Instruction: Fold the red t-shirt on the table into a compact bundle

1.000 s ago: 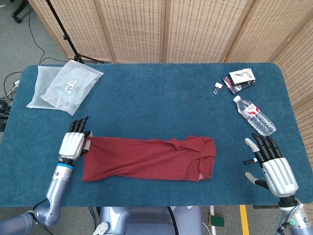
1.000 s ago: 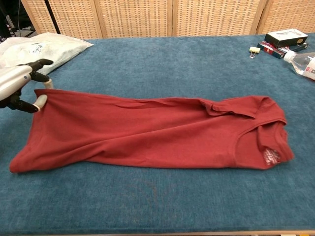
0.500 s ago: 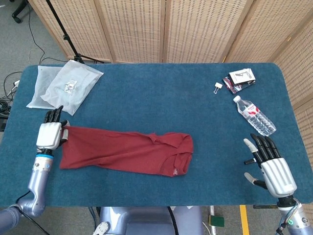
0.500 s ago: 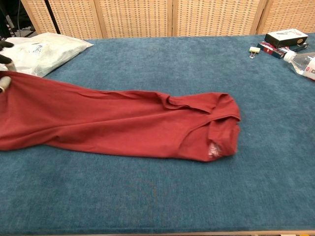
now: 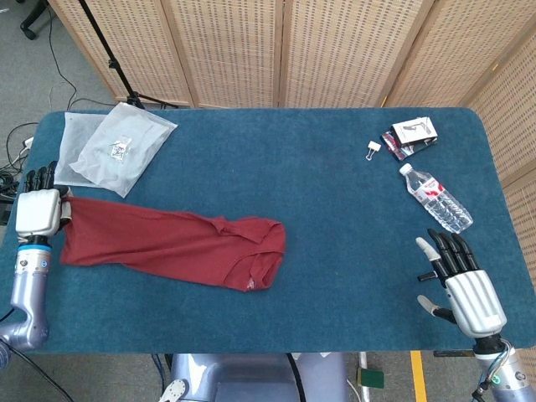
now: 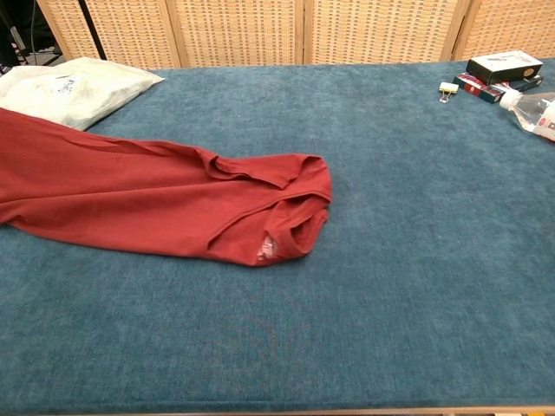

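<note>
The red t-shirt (image 5: pixel 172 244) lies folded lengthwise in a long strip on the left part of the blue table (image 5: pixel 335 209), collar end toward the middle; the chest view shows it (image 6: pixel 147 195) running off the left edge of the frame. My left hand (image 5: pixel 38 209) is at the table's left edge and pinches the shirt's hem corner. It does not show in the chest view. My right hand (image 5: pixel 465 285) hovers near the front right corner, fingers spread, holding nothing.
Clear plastic bags (image 5: pixel 113 146) lie at the back left, just behind the shirt. At the back right are a water bottle (image 5: pixel 435 198), a small box (image 5: pixel 412 135) and a binder clip (image 5: pixel 373 149).
My left hand has dragged the shirt leftward across the table to the left edge, the collar end following. The right hand has stayed in place.
</note>
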### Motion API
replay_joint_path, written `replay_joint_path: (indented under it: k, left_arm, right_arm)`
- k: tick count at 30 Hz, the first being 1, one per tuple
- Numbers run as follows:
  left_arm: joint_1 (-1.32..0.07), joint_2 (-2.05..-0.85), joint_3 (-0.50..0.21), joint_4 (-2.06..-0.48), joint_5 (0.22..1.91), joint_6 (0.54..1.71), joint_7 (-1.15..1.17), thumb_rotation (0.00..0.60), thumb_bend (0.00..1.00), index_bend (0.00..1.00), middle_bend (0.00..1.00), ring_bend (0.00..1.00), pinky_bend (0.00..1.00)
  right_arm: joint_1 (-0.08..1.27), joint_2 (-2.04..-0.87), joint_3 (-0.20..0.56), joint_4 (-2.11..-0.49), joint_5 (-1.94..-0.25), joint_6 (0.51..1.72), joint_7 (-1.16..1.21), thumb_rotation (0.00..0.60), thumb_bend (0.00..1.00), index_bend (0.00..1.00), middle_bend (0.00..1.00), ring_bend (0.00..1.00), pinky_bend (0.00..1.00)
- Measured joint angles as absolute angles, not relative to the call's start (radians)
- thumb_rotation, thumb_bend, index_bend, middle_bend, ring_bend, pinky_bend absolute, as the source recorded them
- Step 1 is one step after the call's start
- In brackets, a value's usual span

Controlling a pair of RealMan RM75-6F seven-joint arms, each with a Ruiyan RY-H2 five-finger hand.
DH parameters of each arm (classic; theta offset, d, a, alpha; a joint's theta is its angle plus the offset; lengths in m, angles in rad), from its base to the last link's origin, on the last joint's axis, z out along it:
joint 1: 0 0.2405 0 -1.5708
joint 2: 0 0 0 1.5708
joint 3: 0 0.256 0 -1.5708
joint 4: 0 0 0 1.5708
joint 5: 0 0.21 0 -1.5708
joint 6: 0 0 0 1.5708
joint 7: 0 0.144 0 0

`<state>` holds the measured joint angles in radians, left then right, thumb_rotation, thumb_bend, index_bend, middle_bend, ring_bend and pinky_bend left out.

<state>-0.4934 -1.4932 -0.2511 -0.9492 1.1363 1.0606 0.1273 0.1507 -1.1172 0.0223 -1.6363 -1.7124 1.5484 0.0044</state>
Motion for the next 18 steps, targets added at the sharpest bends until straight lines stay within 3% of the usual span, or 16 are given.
replay_joint_path:
  k: [11, 18]
  left_arm:
    - [-0.530, -1.493, -0.268, -0.767, 1.097, 0.939, 0.085, 0.600, 0.58, 0.84, 0.00, 0.00, 0.00]
    - [-0.534, -1.497, -0.270, -0.753, 1.107, 0.930, 0.025, 0.600, 0.58, 0.84, 0.00, 0.00, 0.00]
  right_arm:
    - [0.155, -1.126, 0.023, -1.634, -1.704, 1.532, -0.011, 0.600, 0.00, 0.00, 0.00, 0.00, 0.00]
    - [0.155, -1.126, 0.024, -1.635, -1.703, 1.532, -0.011, 0.600, 0.00, 0.00, 0.00, 0.00, 0.00]
